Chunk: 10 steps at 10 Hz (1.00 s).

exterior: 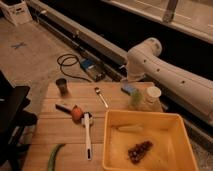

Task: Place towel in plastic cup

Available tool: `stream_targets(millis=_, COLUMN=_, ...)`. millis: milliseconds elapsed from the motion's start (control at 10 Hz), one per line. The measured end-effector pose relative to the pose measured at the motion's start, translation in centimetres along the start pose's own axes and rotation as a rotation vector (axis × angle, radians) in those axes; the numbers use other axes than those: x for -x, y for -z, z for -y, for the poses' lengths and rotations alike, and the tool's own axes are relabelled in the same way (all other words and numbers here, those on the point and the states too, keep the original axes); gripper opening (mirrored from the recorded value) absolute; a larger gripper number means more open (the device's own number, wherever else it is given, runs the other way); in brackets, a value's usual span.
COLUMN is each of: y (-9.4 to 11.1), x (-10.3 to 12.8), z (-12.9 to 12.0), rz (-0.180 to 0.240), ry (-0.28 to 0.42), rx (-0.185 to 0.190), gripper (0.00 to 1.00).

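Hanging behind the towel (pixel 129 89), near plastic cup (pixel 151 96) and spoon (pixel 101 96), the jaws hide their opening.

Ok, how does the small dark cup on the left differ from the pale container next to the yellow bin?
The dark cup is dark and open-topped; the pale container is light with a white top. The dark cup stands alone near the wooden table's far-left corner; the pale container stands beside the yellow bin, near the gripper, which hangs over the blue item. Both stand upright on the table.
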<state>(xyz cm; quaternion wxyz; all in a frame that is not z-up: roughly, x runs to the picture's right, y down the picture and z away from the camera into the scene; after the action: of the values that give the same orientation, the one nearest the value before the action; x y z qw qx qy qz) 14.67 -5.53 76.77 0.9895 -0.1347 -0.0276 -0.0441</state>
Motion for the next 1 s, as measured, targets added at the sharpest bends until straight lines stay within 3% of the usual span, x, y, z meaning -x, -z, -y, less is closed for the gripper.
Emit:
stream_targets(millis=200, y=0.5, x=-1.5, z=0.3, rz=-0.031, ry=-0.042, rx=-0.040, gripper=0.00)
stream_targets(millis=500, y=0.9, x=-6.9, z=0.3, rz=-0.066, ry=-0.133, rx=-0.098, gripper=0.00)
stream_targets(millis=800, y=-0.7, x=-9.9, z=-0.1, rz=-0.042, ry=-0.201, rx=-0.120, gripper=0.00)
stream_targets(millis=1000, y=-1.9, x=-9.2, z=-0.1, rz=-0.012, ry=-0.210, rx=-0.125, gripper=0.00)
